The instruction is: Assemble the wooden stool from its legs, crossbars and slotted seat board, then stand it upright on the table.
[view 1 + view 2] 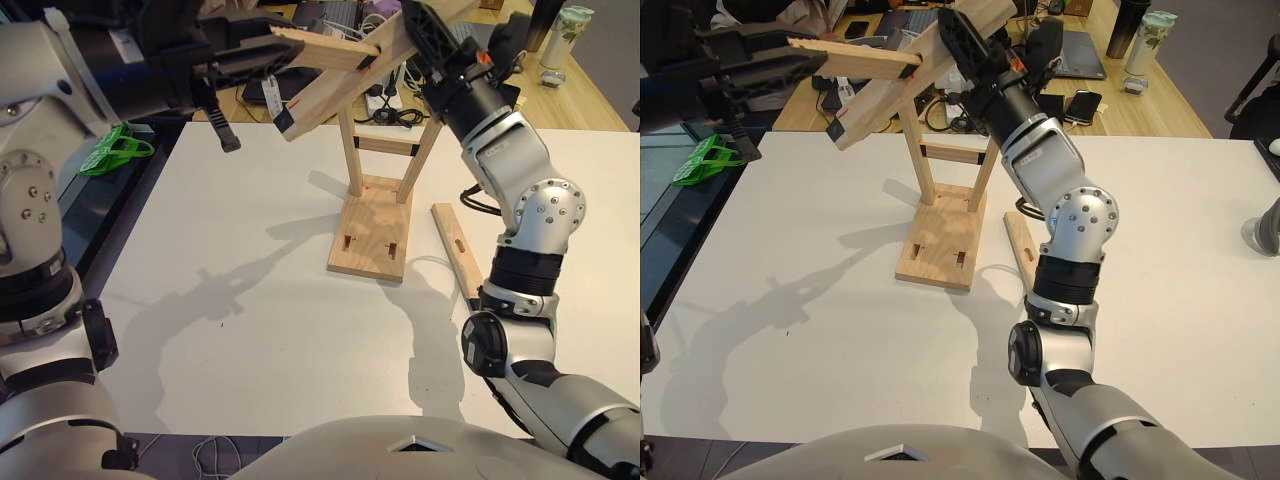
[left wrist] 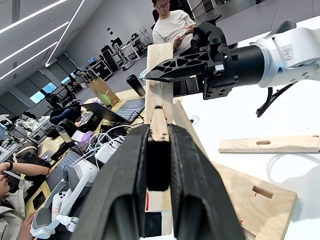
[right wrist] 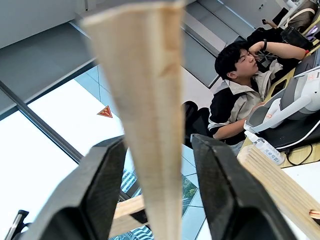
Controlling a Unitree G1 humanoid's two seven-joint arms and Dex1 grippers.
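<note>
The slotted seat board (image 1: 372, 243) lies flat on the white table, with two legs and a crossbar (image 1: 386, 146) standing upright in it. A loose leg (image 1: 455, 250) lies just right of the board. Above the table's back edge, my right gripper (image 1: 422, 32) is closing on another leg (image 1: 335, 88), which is tilted with its black-capped end down toward the left. My left gripper (image 1: 268, 50) is shut on a short crossbar (image 1: 325, 48) whose far end meets that raised leg. The left wrist view shows the crossbar (image 2: 159, 125) clamped between the fingers (image 2: 127, 170).
A green plastic object (image 1: 115, 150) lies off the table's left edge. A power strip and cables (image 1: 390, 105) sit behind the table, and a bottle (image 1: 562, 38) stands on the desk at the back right. The front and left of the table (image 1: 230, 330) is bare.
</note>
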